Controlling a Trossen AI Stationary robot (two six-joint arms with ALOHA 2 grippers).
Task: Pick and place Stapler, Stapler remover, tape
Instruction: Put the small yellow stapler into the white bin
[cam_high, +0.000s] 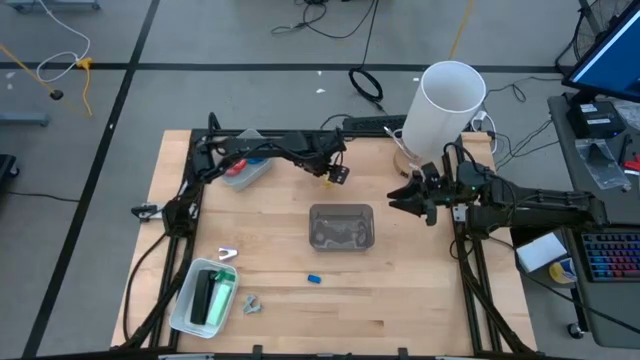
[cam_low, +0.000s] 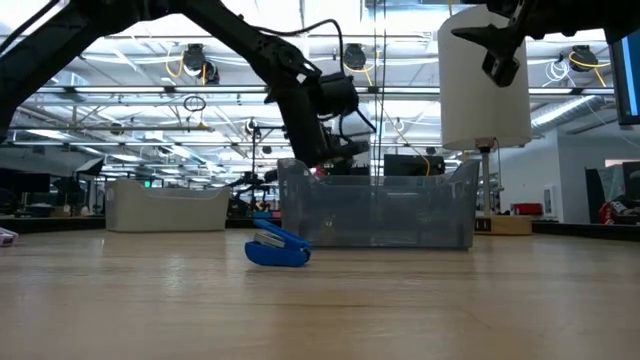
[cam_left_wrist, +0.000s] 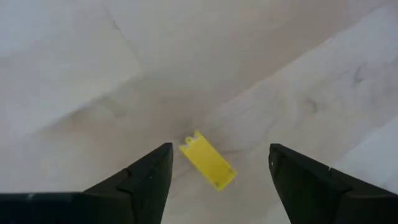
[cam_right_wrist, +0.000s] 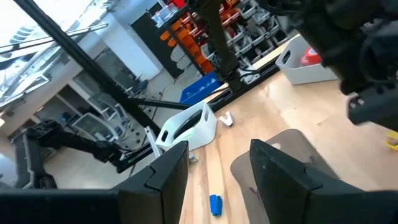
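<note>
Small yellow stapler remover (cam_left_wrist: 207, 160) lying flat on the desk (cam_high: 400, 300), long axis diagonal, left end effector (cam_left_wrist: 217, 171) spread apart above it, right end effector (cam_right_wrist: 217, 165) apart, no readable writing.

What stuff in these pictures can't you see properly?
- Clear bin: its floor is blurred by reflections from above, and murky through its wall in the low view.
- White tray: the dark and green things in it are too small to name.
- Yellow piece: the left wrist view doesn't show what it is.
</note>
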